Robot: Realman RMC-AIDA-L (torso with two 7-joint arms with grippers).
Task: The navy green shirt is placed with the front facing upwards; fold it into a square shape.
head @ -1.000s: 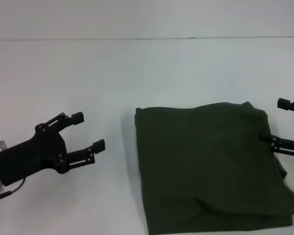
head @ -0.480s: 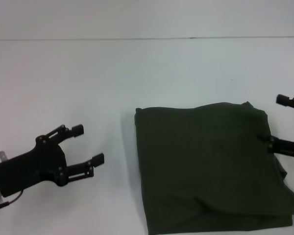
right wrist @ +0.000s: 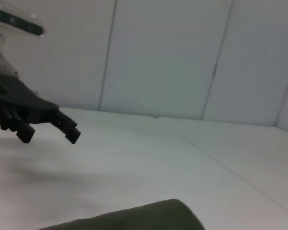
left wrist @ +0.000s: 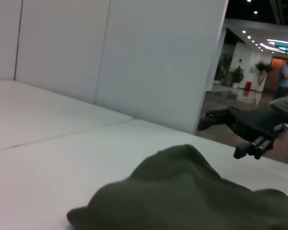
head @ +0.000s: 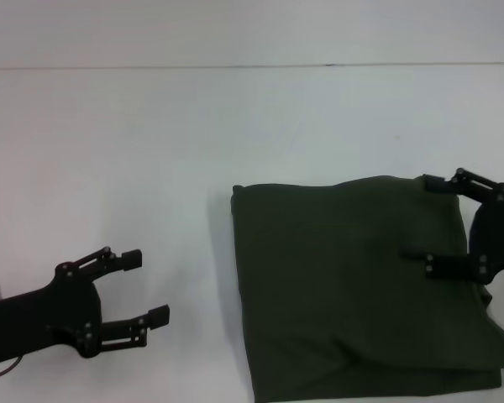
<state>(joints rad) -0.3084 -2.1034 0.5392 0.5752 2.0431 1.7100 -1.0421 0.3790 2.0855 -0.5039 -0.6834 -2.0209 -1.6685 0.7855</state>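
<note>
head view showed the folded dark olive-green cotton shirt (head: 361, 285) lying right of centre on the white table (head: 151, 151); the right gripper (head: 433, 220), fingers spread and empty, hovered over its right edge, while the left gripper (head: 143, 285), also spread, sat well apart

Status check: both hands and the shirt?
Left hand open, low over bare table, clear of the shirt. Right hand open, above the shirt's right edge. Navy green shirt folded roughly square. No obstructions.
</note>
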